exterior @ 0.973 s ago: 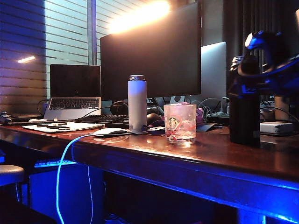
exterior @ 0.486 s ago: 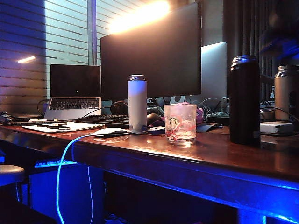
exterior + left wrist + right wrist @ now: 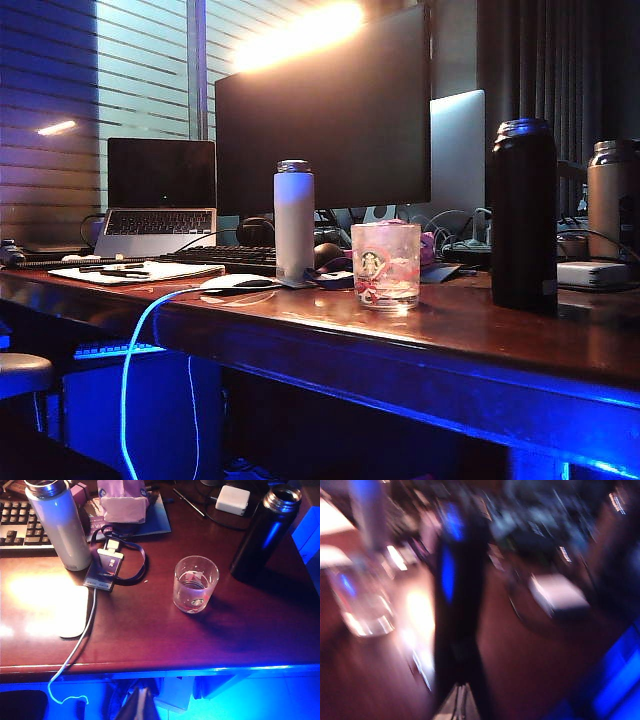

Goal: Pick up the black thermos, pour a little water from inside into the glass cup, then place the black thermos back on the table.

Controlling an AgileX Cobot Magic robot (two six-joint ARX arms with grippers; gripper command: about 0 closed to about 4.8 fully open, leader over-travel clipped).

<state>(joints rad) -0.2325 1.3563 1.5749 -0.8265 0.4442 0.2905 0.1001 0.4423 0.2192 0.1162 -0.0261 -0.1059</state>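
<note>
The black thermos [image 3: 523, 215] stands upright and uncapped on the table [image 3: 450, 340], right of the glass cup [image 3: 385, 265]. No arm shows in the exterior view. In the left wrist view my left gripper [image 3: 141, 702] hangs shut and empty off the table's front edge [image 3: 150, 667], well short of the glass cup [image 3: 195, 584] and the thermos [image 3: 262, 532]. The right wrist view is badly blurred. There my right gripper [image 3: 461, 700] is shut on nothing, with the thermos [image 3: 457, 595] ahead of it and the cup [image 3: 360, 605] off to one side.
A white bottle [image 3: 293, 220] stands left of the cup and a steel flask [image 3: 612, 200] at the far right. Behind are a monitor [image 3: 320, 110], a laptop [image 3: 160, 190] and a keyboard. A white mouse [image 3: 72, 612], a lanyard badge [image 3: 105, 567] and a white adapter [image 3: 232, 500] lie on the table.
My right gripper, which stood round the thermos a second ago, has pulled away and left the exterior view. The thermos stays standing where it was.
</note>
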